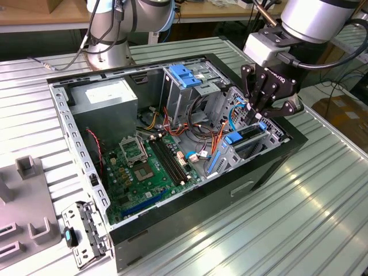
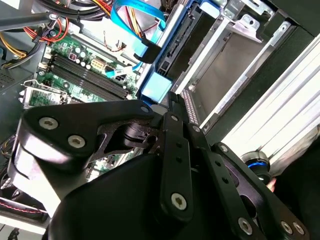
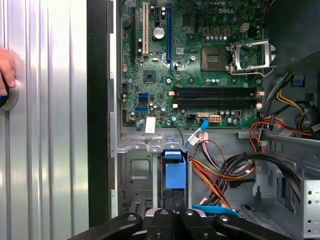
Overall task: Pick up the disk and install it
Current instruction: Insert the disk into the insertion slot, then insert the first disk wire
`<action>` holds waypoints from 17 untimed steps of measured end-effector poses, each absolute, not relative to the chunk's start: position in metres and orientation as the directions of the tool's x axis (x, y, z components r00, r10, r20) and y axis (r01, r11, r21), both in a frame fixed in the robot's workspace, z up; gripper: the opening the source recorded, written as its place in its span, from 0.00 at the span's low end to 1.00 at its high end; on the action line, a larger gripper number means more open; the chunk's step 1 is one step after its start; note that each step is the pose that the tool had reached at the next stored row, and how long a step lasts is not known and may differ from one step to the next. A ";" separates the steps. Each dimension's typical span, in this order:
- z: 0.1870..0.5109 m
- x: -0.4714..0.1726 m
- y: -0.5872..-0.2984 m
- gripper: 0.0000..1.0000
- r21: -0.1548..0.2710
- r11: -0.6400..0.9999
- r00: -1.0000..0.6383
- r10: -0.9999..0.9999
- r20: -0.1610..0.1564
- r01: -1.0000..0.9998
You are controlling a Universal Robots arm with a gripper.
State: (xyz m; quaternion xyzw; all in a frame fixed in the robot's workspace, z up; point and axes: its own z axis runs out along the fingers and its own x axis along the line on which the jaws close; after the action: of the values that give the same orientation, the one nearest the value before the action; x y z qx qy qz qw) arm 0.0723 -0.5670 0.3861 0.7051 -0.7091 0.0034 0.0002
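One disk (image 3: 175, 175) is at issue. You find it standing on edge in the drive bay (image 2: 235, 60), at the corner of the open computer case (image 1: 63, 121) toward the exterior view's right, with its blue carrier rails framing it. One gripper (image 3: 174, 216) meets the disk's near end. In the first wrist view the fingers are drawn together with no disk between them, so you may read the gripper as shut on itself rather than clamped on the disk, though the contact itself is partly hidden. The relation to note is that the disk lies directly ahead of the fingertips. Its long axis runs on from them toward the motherboard (image 3: 200, 75), roughly in line with the fingers, and by the look of it the disk is not fully seated. By count, you have one blue-handled bracket (image 1: 184, 73) atop one grey drive cage (image 1: 175, 100), well apart from the gripper. One loose metal bracket (image 1: 86, 233) lies on the ribbed table (image 1: 299, 218) beside the case. One person's hand (image 3: 5, 67) rests at the table's edge.
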 end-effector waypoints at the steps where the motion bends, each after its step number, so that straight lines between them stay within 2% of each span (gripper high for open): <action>1: 0.386 0.072 -0.567 0.12 -0.005 0.006 -0.006 -1.000 0.006 -1.000; 11: 0.386 0.074 -0.567 0.12 -0.006 0.006 -0.006 -1.000 0.009 -1.000; 17: 0.386 0.102 -0.567 0.12 -0.001 0.002 -0.002 -1.000 0.009 -1.000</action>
State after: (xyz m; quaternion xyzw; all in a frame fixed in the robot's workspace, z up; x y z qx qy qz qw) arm 0.1022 -0.5670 0.3859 0.7064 -0.7078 0.0035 0.0031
